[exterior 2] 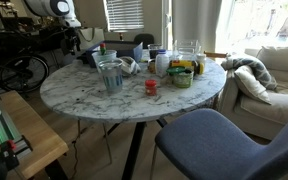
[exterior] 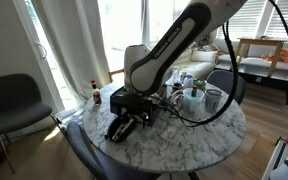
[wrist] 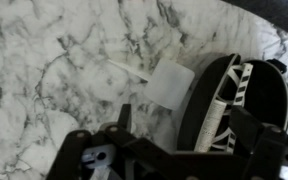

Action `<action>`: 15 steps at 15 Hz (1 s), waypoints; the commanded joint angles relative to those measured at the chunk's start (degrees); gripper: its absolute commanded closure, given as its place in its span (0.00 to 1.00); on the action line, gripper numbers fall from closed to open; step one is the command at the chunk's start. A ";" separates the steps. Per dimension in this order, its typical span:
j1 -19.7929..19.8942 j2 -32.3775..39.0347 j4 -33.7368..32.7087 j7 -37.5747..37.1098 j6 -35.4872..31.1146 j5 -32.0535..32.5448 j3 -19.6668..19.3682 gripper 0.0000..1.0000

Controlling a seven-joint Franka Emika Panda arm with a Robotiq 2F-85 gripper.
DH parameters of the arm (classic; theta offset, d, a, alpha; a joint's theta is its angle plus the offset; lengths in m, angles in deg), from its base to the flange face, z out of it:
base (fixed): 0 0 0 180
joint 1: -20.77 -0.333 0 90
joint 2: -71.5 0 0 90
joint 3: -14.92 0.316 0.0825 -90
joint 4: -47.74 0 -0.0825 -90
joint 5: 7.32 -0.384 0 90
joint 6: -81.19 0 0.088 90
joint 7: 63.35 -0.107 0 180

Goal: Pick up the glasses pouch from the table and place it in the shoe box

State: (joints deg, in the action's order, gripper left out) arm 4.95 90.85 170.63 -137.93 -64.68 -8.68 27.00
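Observation:
In the wrist view the glasses pouch [wrist: 199, 100] lies on the marble table. It is a black oblong case with rounded ends and a zebra-striped part showing. My gripper [wrist: 184, 118] is low over it, with one finger over bare marble to its left and the other over its right part. The jaws are open. In an exterior view the gripper [exterior: 120, 127] reaches down toward the table near its front edge and the pouch shows just below it. A dark boxy shape [exterior: 134, 100] sits right behind it. I cannot tell whether this is the shoe box or the wrist.
A white spatula [wrist: 170, 82] lies on the marble beside the pouch. A small red-capped bottle [exterior: 95, 92] stands at the table's left. A glass [exterior 2: 111, 75], a green bowl [exterior 2: 181, 77], a red item [exterior 2: 151, 87] and cups crowd the table. Chairs [exterior 2: 219, 140] stand around it.

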 commanded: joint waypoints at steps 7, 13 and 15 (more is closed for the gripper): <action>-6.03 7.08 -5.25 -4.78 -3.33 2.69 -7.00 0.06; -6.99 8.21 -6.10 -5.04 -3.98 2.84 -8.37 0.56; -7.21 8.39 -6.29 -4.97 -3.93 2.92 -8.62 0.72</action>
State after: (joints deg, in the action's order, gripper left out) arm -0.92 98.17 164.92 -141.03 -67.32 -6.89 19.63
